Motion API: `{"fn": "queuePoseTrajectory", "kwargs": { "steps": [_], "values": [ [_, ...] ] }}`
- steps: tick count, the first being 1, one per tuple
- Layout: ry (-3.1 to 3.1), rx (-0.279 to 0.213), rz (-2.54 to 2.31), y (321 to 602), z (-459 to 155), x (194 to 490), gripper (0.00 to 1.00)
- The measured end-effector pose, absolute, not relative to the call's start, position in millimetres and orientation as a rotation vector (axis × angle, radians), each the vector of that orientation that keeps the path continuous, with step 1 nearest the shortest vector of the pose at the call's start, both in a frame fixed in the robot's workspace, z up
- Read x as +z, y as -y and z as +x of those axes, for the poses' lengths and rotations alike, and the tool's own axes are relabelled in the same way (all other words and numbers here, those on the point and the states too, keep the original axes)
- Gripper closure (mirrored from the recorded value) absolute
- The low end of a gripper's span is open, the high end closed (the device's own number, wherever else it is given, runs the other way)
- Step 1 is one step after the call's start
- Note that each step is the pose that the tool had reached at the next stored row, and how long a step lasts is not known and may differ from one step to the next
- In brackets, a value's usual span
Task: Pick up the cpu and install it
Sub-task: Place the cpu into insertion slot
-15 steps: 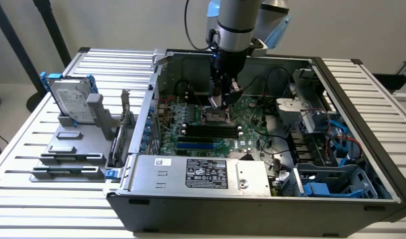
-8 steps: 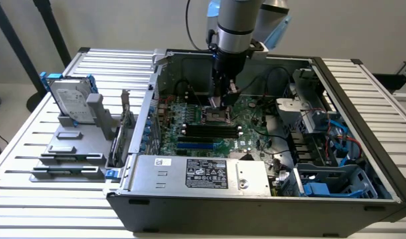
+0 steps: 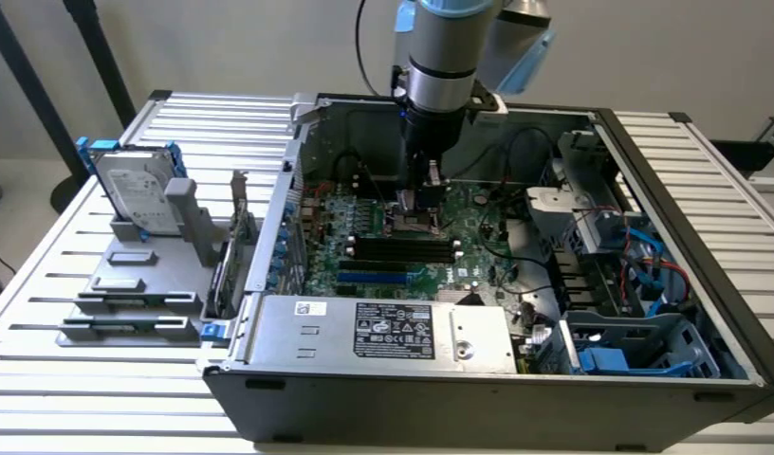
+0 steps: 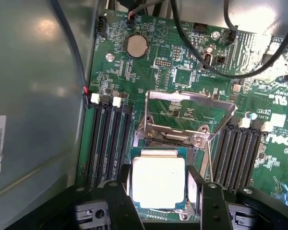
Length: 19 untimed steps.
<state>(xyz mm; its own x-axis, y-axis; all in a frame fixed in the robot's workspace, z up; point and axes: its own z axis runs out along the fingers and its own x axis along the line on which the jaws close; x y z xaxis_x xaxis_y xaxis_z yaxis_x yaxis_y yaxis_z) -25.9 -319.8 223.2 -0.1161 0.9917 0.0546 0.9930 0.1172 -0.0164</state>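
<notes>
Count: one cpu (image 4: 158, 184), one gripper (image 4: 159, 173), two black fingers (image 4: 126, 203). I read the jaws as clamped on the cpu, one finger against each of two opposite edges. The cpu lies level directly over the socket (image 4: 169, 142); I cannot tell whether it is seated. One load frame (image 4: 189, 98) stands hinged up just beyond it.

Two banks of memory slots (image 4: 108, 143) flank the socket. The fingers drop between the banks, close to both.

In the exterior view the gripper (image 3: 419, 204) is inside the open case (image 3: 488, 408), well apart from its walls.
</notes>
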Motion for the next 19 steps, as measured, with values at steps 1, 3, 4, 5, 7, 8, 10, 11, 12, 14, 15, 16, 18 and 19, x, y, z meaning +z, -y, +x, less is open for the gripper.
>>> {"fn": "queuePoseTrajectory", "kwargs": {
  "steps": [1,3,4,5,7,8,10,11,12,14,15,16,18,19],
  "values": [
    [2.292,-0.036,-2.074,319.7,-26.1,221.2,0.45],
    [2.268,-0.035,-2.102,319.6,-26.5,218.4,0.45],
    [2.255,-0.034,-2.117,319.5,-26.7,217.1,0.45],
    [2.242,-0.034,-2.132,319.4,-26.8,215.9,0.45],
    [2.221,-0.035,-2.154,319.4,-27.9,214.5,0.45],
    [2.216,-0.035,-2.159,319.5,-29.3,214.1,0.45],
    [2.210,-0.035,-2.166,319.5,-32.6,213.8,0.45],
    [2.208,-0.035,-2.168,319.6,-33.9,213.8,0.45],
    [2.206,-0.035,-2.170,320.1,-34.4,213.8,0.45],
    [2.201,-0.035,-2.175,321.8,-34.6,213.8,0.45],
    [2.200,-0.035,-2.177,322.8,-34.6,213.8,0.45],
    [2.199,-0.036,-2.179,323.8,-34.6,213.8,0.45],
    [2.195,-0.036,-2.183,325.2,-34.6,213.8,0.45],
    [2.193,-0.037,-2.186,325.4,-34.6,213.8,0.45]
  ]
}}
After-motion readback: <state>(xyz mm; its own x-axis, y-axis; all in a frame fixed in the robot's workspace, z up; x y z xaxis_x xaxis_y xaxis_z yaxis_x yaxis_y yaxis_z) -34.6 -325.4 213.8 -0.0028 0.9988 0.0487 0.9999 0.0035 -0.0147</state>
